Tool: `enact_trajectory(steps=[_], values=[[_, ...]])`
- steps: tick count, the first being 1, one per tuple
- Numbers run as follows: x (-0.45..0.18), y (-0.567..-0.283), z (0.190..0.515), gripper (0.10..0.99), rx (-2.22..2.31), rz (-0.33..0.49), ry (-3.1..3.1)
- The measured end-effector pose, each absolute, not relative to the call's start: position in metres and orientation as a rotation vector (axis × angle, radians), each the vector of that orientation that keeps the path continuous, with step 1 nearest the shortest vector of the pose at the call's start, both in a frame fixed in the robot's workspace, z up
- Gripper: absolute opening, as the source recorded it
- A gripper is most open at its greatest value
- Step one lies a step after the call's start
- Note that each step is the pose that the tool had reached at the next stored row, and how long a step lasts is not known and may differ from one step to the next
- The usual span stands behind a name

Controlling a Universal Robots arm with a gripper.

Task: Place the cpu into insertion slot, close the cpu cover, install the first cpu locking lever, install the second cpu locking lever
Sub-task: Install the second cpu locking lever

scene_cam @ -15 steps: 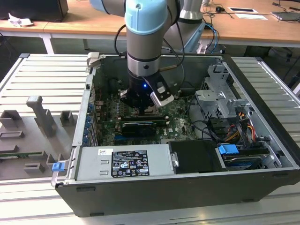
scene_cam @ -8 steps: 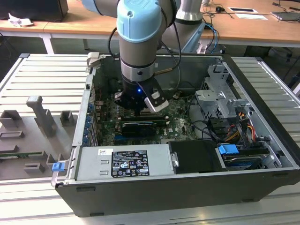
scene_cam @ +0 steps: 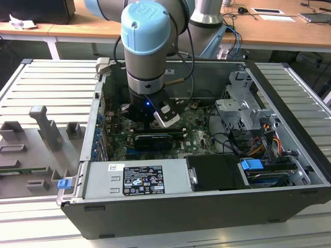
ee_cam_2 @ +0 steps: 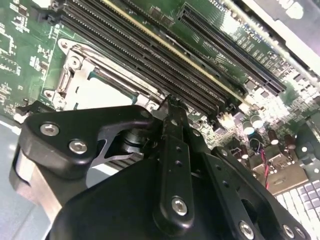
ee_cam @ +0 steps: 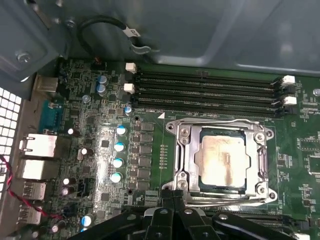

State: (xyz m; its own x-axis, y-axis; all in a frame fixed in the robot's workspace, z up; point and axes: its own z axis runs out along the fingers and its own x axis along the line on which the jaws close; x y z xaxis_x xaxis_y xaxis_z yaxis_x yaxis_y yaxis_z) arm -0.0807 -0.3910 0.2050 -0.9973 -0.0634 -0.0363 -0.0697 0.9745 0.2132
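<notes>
Jaws: together, tip against tip in the first wrist view, with nothing visible between them. They hang low over the board (ee_cam: 150, 107), just beside the near edge of the slot (ee_cam: 198, 165).

Cpu (ee_cam: 222, 159): seated in the slot, pale top up and lying flat. In the second wrist view I find the cpu (ee_cam_2: 102, 92) just past the jaw tip, not under it.

Cover (ee_cam: 183, 150): down over the cpu, its cut-out framing the metal top. I judge steps one and two done.

Levers: thin wire runs along the cover's edges, and one length crosses the far side (ee_cam: 220, 121). I cannot tell whether either lever is hooked under its catch. The side nearest the jaws is partly hidden by the jaws themselves.

Step in hand, in my judgement: the first locking lever (closed jaws suit pressing, not picking).

Lever work here calls for the tip to bear squarely on thin wire, pushing down and then sideways under the catch. The memory slots (ee_cam: 205, 87) lie near the socket, so room for slip is small.

In the exterior view the arm (scene_cam: 147, 41) reaches down into the open case (scene_cam: 289, 155).
</notes>
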Motion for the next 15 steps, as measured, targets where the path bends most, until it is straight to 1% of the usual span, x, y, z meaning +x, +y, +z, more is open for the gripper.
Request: enact_trajectory(steps=[11, 14, 15], values=[[-0.0814, -0.3911, 0.1965, 0.106, -0.117, 0.382, 3.086], [-0.0816, -0.3911, 0.1972, 0.106, -0.118, 0.382, 3.086], [-0.0818, -0.3910, 0.2021, 0.106, -0.118, 0.383, 3.086]])
